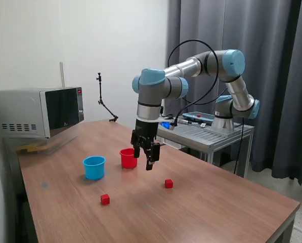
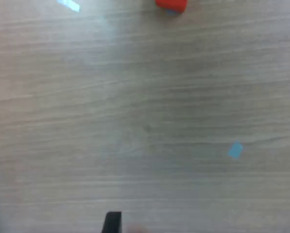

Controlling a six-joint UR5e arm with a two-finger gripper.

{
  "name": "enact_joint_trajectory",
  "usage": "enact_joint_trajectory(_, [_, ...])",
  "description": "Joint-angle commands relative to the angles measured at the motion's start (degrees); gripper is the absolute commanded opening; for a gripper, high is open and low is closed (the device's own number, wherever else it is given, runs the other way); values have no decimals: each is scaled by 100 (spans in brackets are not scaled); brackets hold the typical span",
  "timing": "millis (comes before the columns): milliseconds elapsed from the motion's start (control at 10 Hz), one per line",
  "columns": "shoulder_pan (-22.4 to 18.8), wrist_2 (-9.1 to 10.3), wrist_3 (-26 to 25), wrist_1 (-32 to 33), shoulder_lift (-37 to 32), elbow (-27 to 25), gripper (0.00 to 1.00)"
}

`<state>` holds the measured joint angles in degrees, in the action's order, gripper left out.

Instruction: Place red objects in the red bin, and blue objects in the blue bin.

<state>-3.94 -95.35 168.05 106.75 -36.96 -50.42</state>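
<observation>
Two tiny red cubes lie on the wooden table, one [image 1: 105,199] toward the front and one [image 1: 169,183] toward the exterior view's right. The red bin [image 1: 128,158], a small red cup, stands beside the light blue bin [image 1: 94,167]. My gripper [image 1: 143,161] hangs open well above the table, close to the red bin on its right side in the exterior view, holding nothing. In the wrist view one red cube [image 2: 171,4] shows at the frame's edge, and the gripper [image 2: 204,225] has its dark fingertips [image 2: 111,222] wide apart. Blue objects are in view.
A microwave [image 1: 37,114] sits at the table's back on the exterior view's left. A thin black stand [image 1: 104,101] rises behind the table. The arm's base is mounted on a metal cart [image 1: 211,135] at the right. Dark curtains hang behind.
</observation>
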Motion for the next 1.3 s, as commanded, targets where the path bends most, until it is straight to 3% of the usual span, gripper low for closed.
enact_joint_trajectory(0, [33, 78, 298, -111, 267, 383, 100])
enact_joint_trajectory(600, [271, 95, 395, 329, 1057, 1113, 100])
enact_joint_trajectory(900, [271, 323, 378, 408, 1208, 1324, 100])
enact_joint_trajectory(1200, [271, 368, 316, 435, 1357, 1509, 100])
